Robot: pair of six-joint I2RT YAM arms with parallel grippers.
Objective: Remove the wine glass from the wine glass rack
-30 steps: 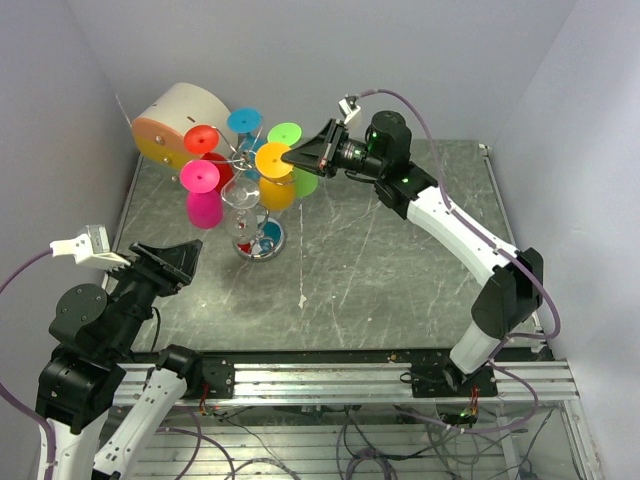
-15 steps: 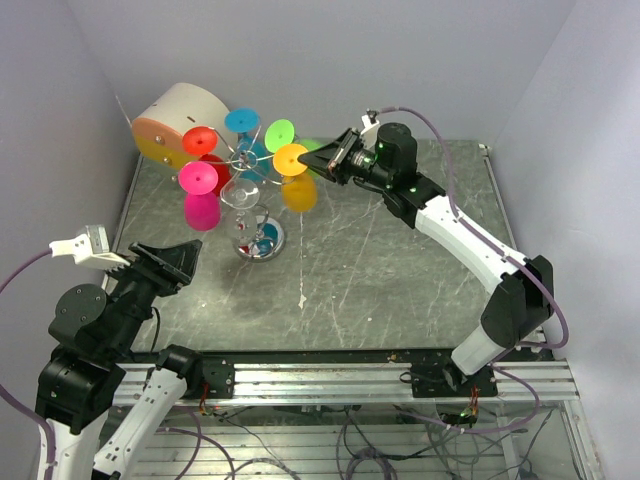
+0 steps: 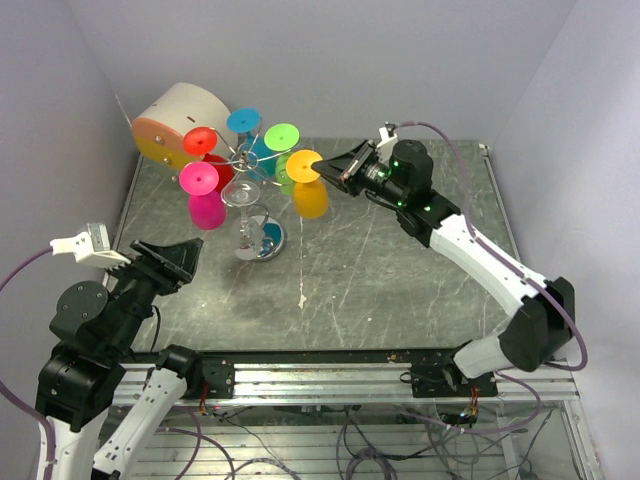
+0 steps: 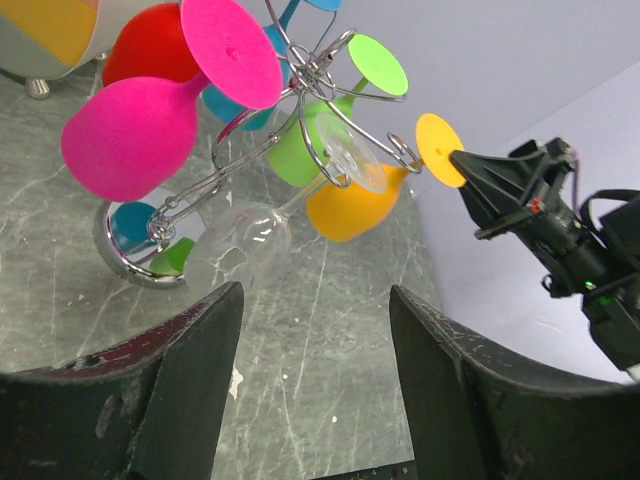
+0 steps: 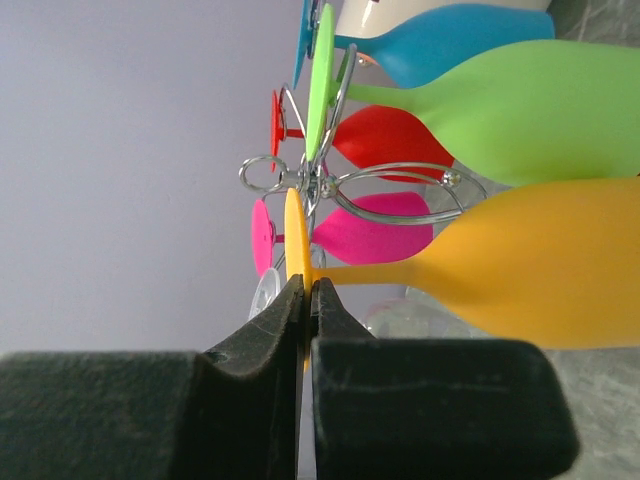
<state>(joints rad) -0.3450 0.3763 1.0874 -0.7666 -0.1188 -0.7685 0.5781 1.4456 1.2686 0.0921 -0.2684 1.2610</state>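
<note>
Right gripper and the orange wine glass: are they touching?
Touching: right wrist view shows the right gripper shut on the orange wine glass, at its foot.

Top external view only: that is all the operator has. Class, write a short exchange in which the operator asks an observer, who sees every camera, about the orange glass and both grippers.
Operator: Does the right gripper really hold the orange glass?
Observer: Yes. The right wrist view shows its fingers shut on the thin edge of the glass's round foot.
Operator: And the left gripper?
Observer: The left wrist view shows it open, nothing between its fingers, facing the rack.
</note>
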